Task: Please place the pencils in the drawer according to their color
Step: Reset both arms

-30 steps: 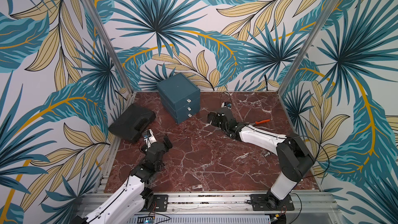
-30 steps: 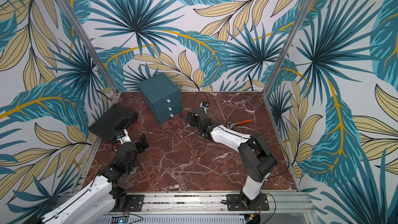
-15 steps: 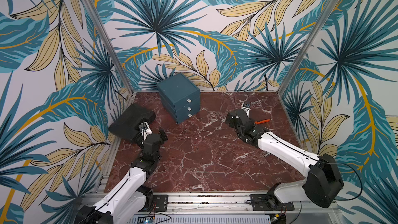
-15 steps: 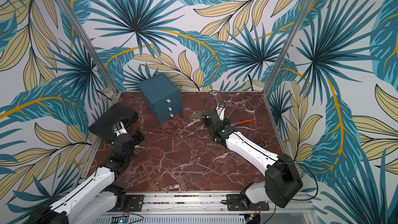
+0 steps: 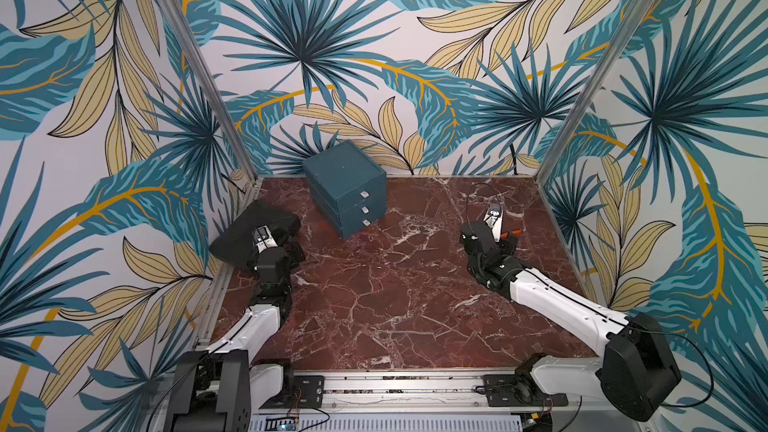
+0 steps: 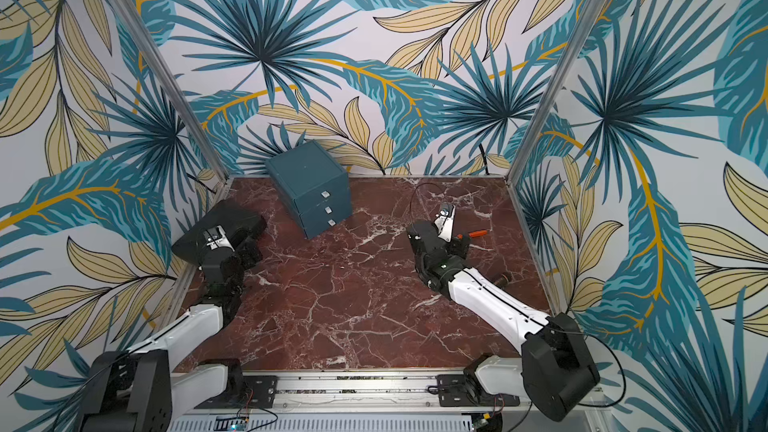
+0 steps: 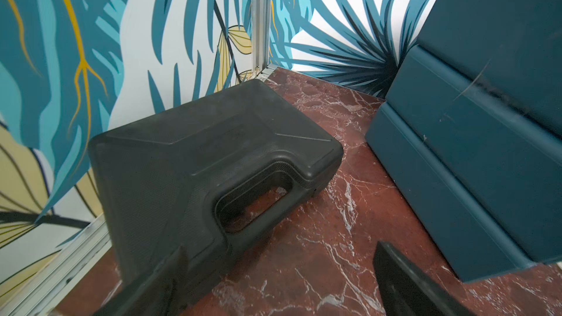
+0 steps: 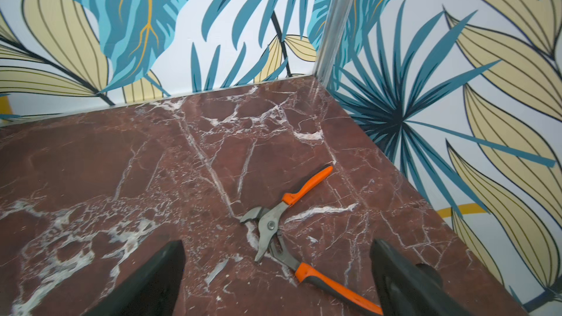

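No pencils show in any view. The drawer (image 5: 345,189) (image 6: 309,187), a dark teal chest of three shut drawers with silver tabs, stands at the back left of the marble table; its side fills one edge of the left wrist view (image 7: 486,117). My left gripper (image 5: 293,245) (image 6: 249,249) (image 7: 279,250) hovers open and empty well above the tabletop, between the black case and the chest. My right gripper (image 5: 508,243) (image 6: 459,243) (image 8: 278,246) is open and empty at the right, its fingers high over the orange-handled pliers.
A flat black case (image 5: 253,234) (image 6: 220,226) (image 7: 197,162) lies against the left wall. Orange-handled pliers (image 8: 273,229) (image 6: 478,233) lie near the right wall. A small dark object (image 6: 503,280) sits by the right arm. Walls enclose three sides.
The right gripper has swung from in front of the chest over to the pliers on the right. The left gripper has moved back and left, up to the black case. Both stayed open.
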`<state>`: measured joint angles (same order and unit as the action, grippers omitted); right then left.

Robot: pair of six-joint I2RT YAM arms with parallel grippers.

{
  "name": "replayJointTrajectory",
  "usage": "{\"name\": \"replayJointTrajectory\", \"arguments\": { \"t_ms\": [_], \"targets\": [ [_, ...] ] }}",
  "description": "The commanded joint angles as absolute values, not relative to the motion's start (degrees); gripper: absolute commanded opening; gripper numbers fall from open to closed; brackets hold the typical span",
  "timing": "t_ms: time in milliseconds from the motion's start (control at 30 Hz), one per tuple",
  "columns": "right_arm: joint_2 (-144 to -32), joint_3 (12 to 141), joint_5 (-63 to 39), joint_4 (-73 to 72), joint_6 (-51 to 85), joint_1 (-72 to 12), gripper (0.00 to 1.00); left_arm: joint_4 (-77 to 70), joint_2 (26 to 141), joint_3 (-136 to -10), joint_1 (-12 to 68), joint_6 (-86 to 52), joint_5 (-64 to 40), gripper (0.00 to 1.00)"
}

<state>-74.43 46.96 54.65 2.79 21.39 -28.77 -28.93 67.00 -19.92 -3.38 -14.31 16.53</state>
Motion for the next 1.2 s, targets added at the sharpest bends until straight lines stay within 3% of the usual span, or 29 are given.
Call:
{"name": "replayJointTrajectory", "arguments": {
  "t_ms": [0,767,1167],
  "targets": [
    [-73.1,44.9,56.3,-1.5,21.0,-26.8,1.0,-40.5,69.7,-18.6,-5.6,-11.8,8.9,1.0],
    [-78.3,34.9,50.5,-30.7,7.6,-22.3,1.0,-67.1,91.2,-16.5,-8.3,-4.5,-14.8,1.0],
    [-79.8,31.9,49.9,-39.1,-0.6,-20.6,1.0,-61.0,90.1,-18.7,-7.2,-4.0,-10.3,1.0]
  ]
}}
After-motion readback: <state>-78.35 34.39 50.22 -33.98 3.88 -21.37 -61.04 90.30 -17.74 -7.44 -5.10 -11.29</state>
